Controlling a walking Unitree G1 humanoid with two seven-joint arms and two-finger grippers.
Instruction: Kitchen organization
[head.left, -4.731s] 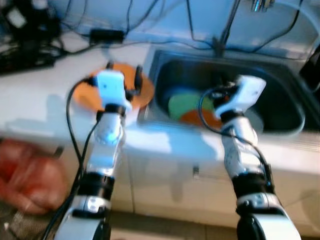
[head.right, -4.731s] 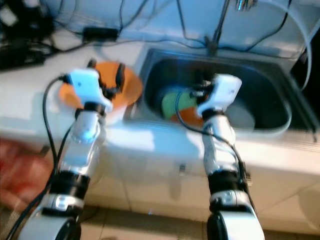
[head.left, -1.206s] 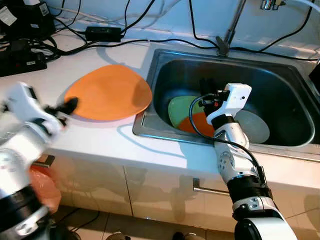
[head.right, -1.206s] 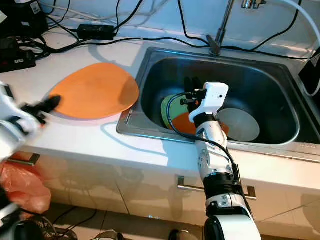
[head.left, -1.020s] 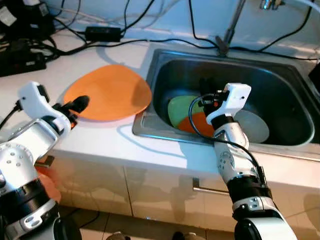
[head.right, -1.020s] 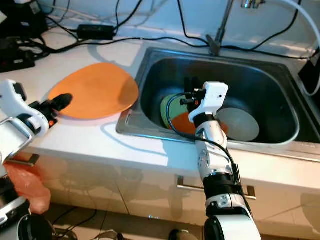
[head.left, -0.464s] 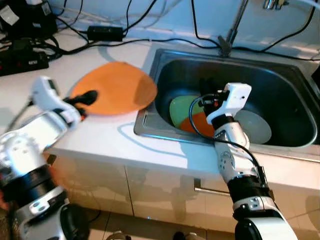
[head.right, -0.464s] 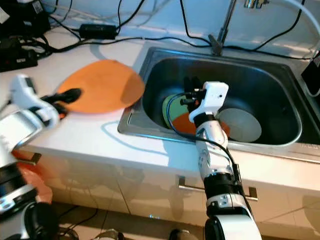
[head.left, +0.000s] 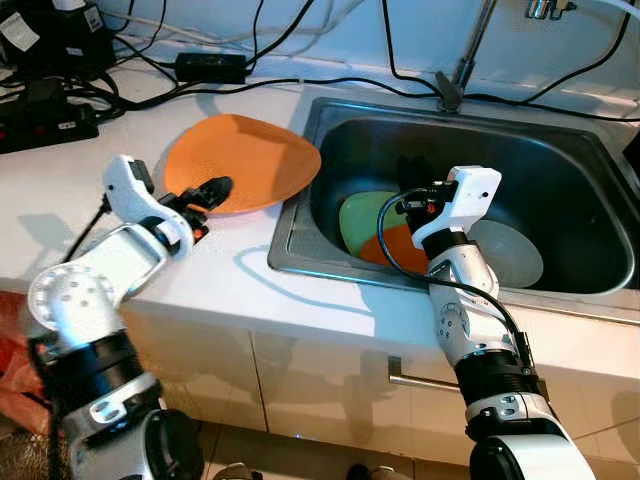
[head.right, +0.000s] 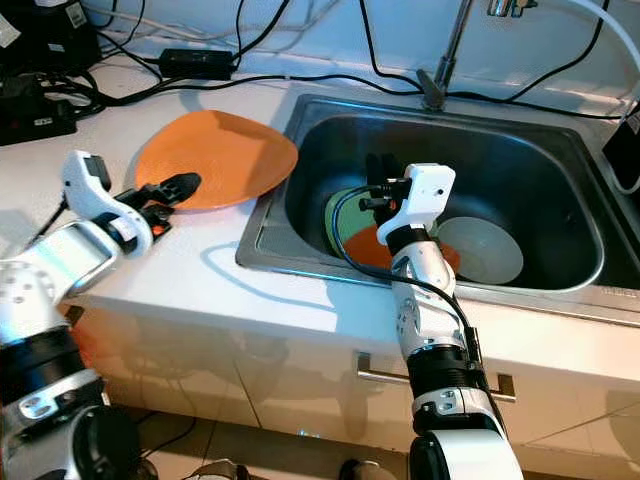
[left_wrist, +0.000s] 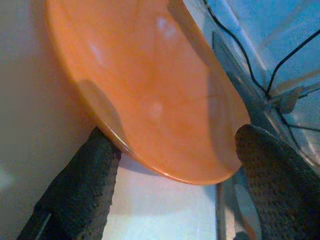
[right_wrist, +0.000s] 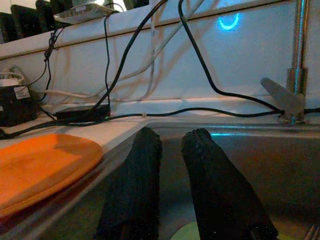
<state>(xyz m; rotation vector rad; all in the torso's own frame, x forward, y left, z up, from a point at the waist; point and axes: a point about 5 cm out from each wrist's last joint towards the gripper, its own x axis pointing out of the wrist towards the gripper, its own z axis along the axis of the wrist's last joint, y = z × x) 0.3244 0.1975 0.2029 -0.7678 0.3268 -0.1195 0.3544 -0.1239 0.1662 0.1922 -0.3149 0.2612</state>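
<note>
A large orange plate (head.left: 245, 160) lies on the white counter, its right rim reaching over the edge of the steel sink (head.left: 570, 150). My left gripper (head.left: 212, 190) is at the plate's near rim and stands open. In the left wrist view one finger (left_wrist: 85, 185) sits under the rim of the orange plate (left_wrist: 150, 90) and the other stands off at its far side. My right gripper (head.left: 412, 172) hovers inside the sink, shut with nothing held. Below it lie a green plate (head.left: 360, 212), a small orange plate (head.left: 392, 248) and a pale grey plate (head.left: 515, 255).
A faucet (head.left: 462, 65) rises behind the sink. Black cables and a power adapter (head.left: 210, 67) run along the back of the counter. A power strip (head.left: 45, 120) sits at the far left. Cabinet doors with a handle (head.left: 410, 378) are below the counter. A red bag (head.left: 12, 350) is on the floor.
My left arm swung in from the left to the big orange plate's near rim. The plate shifted right toward the sink. The right arm has moved too.
</note>
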